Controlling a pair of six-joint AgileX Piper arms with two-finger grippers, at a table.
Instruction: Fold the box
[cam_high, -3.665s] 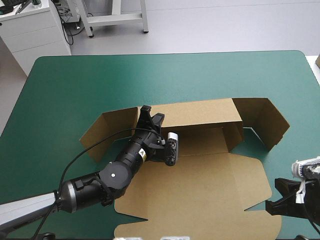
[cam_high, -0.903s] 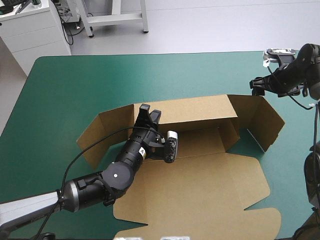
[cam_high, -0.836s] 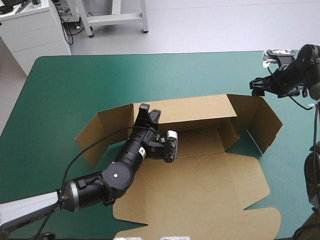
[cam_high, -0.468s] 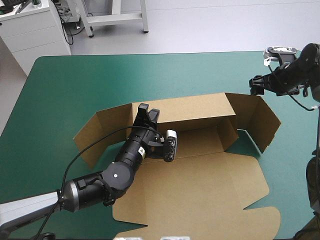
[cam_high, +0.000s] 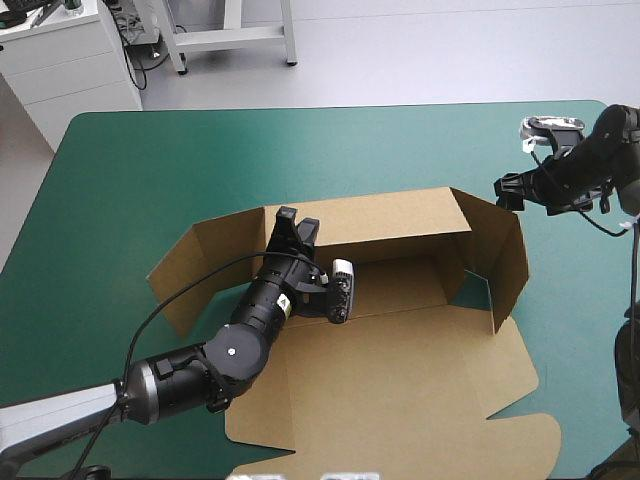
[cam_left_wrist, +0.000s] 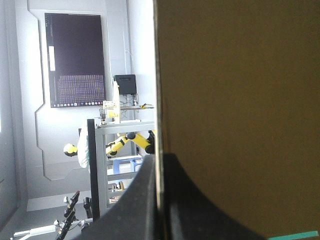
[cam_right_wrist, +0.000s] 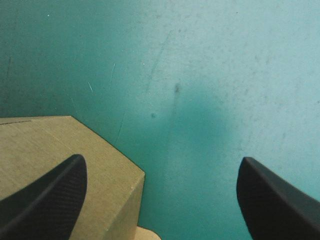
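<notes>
The left gripper (cam_high: 295, 226) is clamped on the raised back wall of the box (cam_high: 400, 380), its flat lid lying behind the wrist, while the right gripper (cam_high: 505, 187), spread wide apart, hangs just over the upright right flap's top corner above the table (cam_high: 300, 150).

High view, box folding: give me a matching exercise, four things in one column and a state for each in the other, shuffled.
Things:
1. left hand
2. right hand
3. right flap
4. lid

States:
a. flat on the table
b. open
c. shut on the box
d. standing upright

Pairs: 1-c, 2-b, 3-d, 4-a
</notes>
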